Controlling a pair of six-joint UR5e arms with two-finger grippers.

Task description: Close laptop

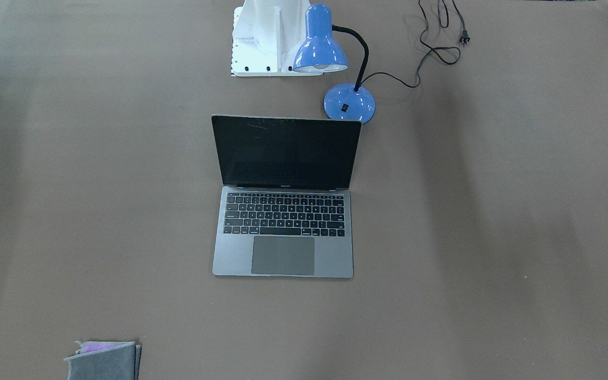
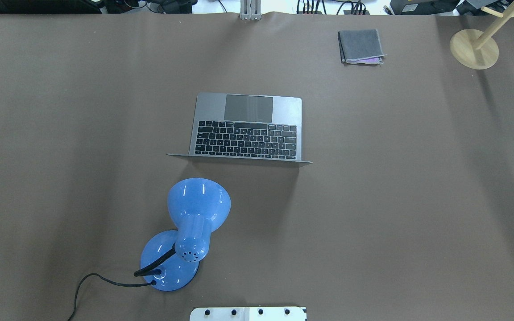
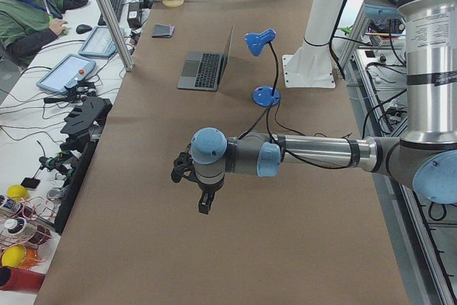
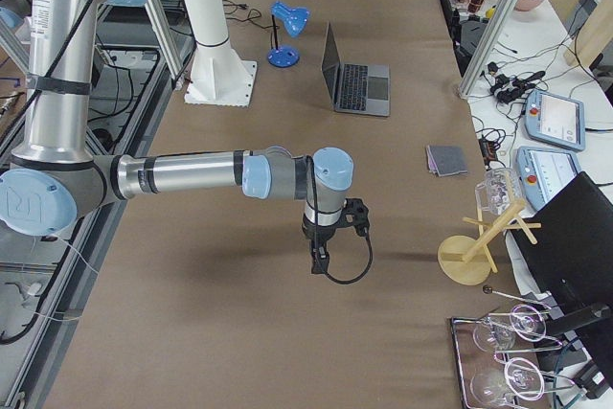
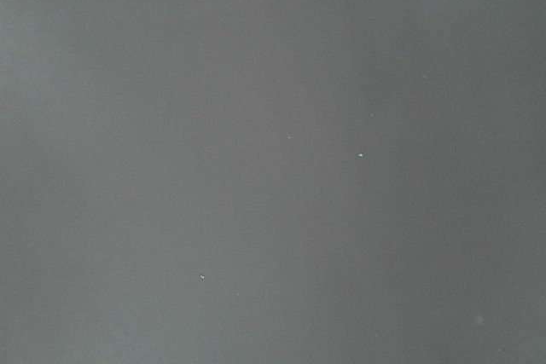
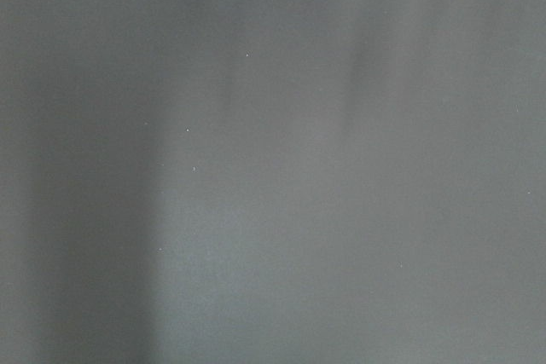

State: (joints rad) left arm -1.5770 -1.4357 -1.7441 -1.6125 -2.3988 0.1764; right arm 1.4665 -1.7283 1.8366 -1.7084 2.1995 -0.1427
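Front view: the laptop (image 1: 283, 211) stands open at the middle of the table (image 1: 494, 237), with the lamp (image 1: 349, 103) just behind its lid.
Overhead: the lid is near upright.
Left side view: the left gripper (image 3: 203, 201) hangs over the table's left end. I cannot tell whether it is released or clenched.
Right side view: the right gripper (image 4: 318, 261) hangs over the right end, and its state is likewise untellable.
I judge the lid's top edge should be pushed down slowly, clear of the lamp.

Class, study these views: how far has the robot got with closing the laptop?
Done: nothing; the laptop is open, its screen upright. In hand: nothing visibly; the left hand and right hand hang over the table, far from it. Left: reach the screen's top edge and fold it down shut.
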